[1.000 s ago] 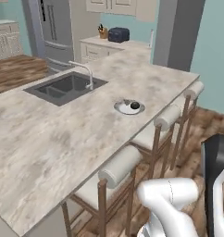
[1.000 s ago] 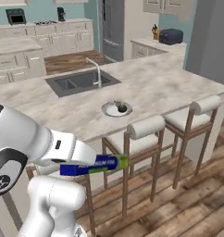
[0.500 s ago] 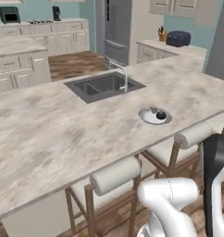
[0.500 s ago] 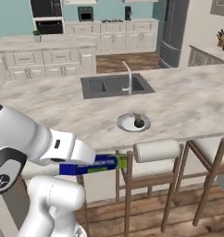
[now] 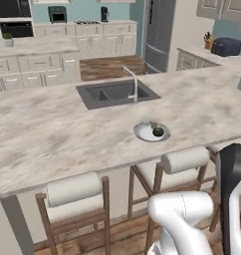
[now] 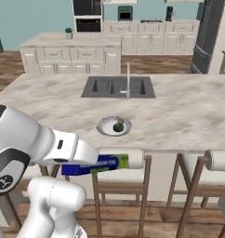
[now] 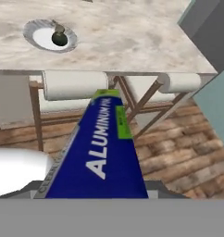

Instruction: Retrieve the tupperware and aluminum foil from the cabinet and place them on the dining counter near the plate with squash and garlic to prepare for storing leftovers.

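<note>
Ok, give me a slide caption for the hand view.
Aluminum foil carton held out toward the dining counter, plate ahead, stools below.

Plate [image 5: 151, 132] on the dining counter [image 5: 53, 134] before the sink [image 5: 112, 93]; stools [image 5: 75, 196] below its near edge

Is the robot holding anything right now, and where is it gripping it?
The aluminum foil box, gripped at its blue near end by the gripper; the green-tipped end sticks out free.

marbled stone dining counter [image 5: 53, 134]; glossy blue card aluminum foil [image 7: 102, 152]; wooden plank floor [image 7: 178, 152]
</note>
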